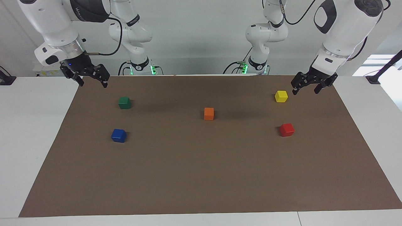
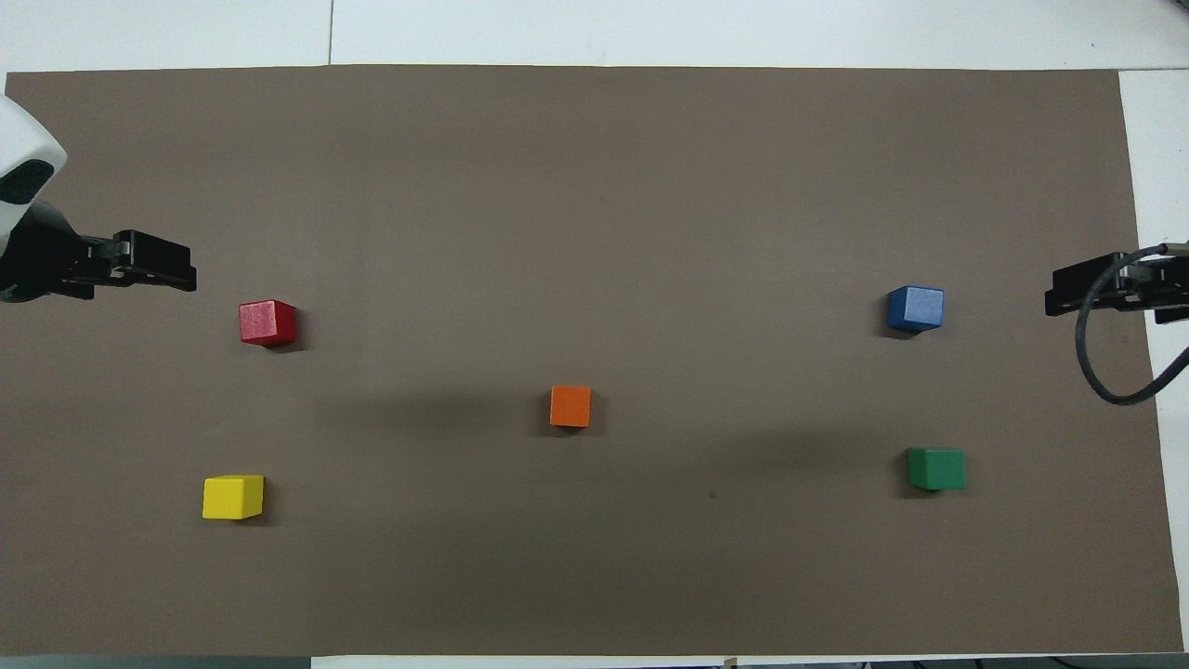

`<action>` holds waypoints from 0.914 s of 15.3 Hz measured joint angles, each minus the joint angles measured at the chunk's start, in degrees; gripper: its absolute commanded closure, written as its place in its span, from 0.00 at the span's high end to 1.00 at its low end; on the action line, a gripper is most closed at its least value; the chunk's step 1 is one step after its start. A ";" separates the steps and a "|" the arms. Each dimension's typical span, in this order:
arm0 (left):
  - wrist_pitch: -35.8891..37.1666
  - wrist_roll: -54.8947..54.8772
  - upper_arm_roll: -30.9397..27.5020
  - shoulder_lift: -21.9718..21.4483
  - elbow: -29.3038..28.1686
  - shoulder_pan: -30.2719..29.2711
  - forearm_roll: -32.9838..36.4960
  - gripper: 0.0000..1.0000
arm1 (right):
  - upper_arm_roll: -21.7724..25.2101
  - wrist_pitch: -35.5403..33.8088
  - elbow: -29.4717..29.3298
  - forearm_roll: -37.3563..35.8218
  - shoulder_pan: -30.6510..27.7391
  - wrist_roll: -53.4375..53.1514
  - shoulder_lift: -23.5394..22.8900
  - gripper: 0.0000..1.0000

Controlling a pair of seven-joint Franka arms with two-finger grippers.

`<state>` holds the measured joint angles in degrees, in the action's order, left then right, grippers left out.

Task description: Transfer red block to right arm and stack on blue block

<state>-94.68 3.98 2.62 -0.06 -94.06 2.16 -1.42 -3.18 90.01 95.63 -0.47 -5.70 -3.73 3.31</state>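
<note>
Hanging empty with fingers spread, the left pincer (image 1: 307,88) and right pincer (image 1: 91,81) hover over opposite ends of the bench (image 1: 194,175). The red block (image 1: 287,129) sits near the left arm's end, the blue block (image 1: 118,135) near the right arm's end.

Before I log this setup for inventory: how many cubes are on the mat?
5. Red and yellow at the left arm's end, yellow nearer the robots; orange mid-mat; blue and green at the right arm's end, green nearer. None look hidden.
</note>
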 measured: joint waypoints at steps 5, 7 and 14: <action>0.11 0.02 0.00 -0.01 -0.02 -0.04 0.00 1.00 | 0.00 0.00 0.00 0.00 0.00 0.00 0.00 1.00; 0.11 0.06 -0.05 -0.14 -0.38 -0.23 0.00 1.00 | 0.00 0.00 0.00 0.00 0.00 0.00 0.00 1.00; -17.71 -0.08 -0.54 -0.25 -13.40 -1.44 0.00 1.00 | 0.00 0.00 0.00 0.00 0.00 0.00 0.00 1.00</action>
<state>-112.39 3.90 2.09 -0.31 -107.46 0.73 -1.41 -3.18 90.01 95.63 -0.47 -5.70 -3.73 3.31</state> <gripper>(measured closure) 0.000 0.000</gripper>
